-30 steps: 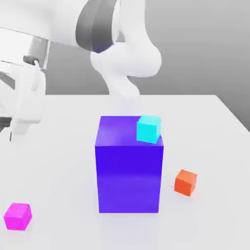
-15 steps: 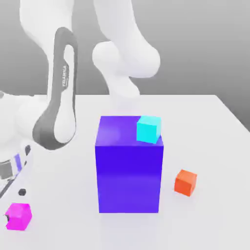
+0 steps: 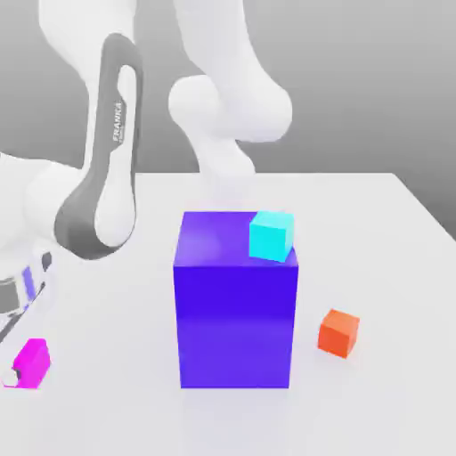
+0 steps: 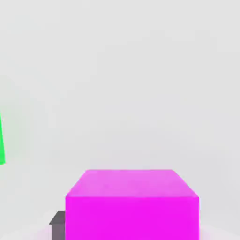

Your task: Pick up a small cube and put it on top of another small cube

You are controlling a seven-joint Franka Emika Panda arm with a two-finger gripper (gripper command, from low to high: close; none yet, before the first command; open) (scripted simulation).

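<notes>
While the gripper (image 3: 25, 365) reaches down at the exterior view's left, its fingers are clenched on the magenta cube (image 3: 32, 363). A pale fingertip (image 3: 11, 378) shows against the cube, toward its eight o'clock. The hand view has the same cube close up, with a flat upper face, an upright side face and a small dark finger part (image 4: 58, 227) right alongside. Whether the cube's underside touches the table I cannot tell.

With the exterior view as a clock face, the held cube lies out at eight o'clock. The white hand (image 3: 18, 276) is above it, between eleven and twelve from the cube, with a violet-blue strip on its side. From there the arm (image 3: 114, 151) bends up toward the top of the view, with a dark grey band and FRANKA lettering along it.

Farther out is the tall blue-violet block (image 3: 236, 321), upright, near the middle of the view and well apart from the cube in the grip; from the block, that cube lies between eight and nine o'clock. The cyan cube (image 3: 272, 235) rests on top of the block, at about one o'clock from the block's middle. The orange-red cube (image 3: 338, 333) sits on the white table (image 3: 401, 401), off the block between three and four o'clock, turned at an angle. Behind the block, toward twelve, stands the arm's lower part (image 3: 223, 151). The hand view also has a green sliver (image 4: 1, 143), cut off by the edge; I cannot tell what it is.
</notes>
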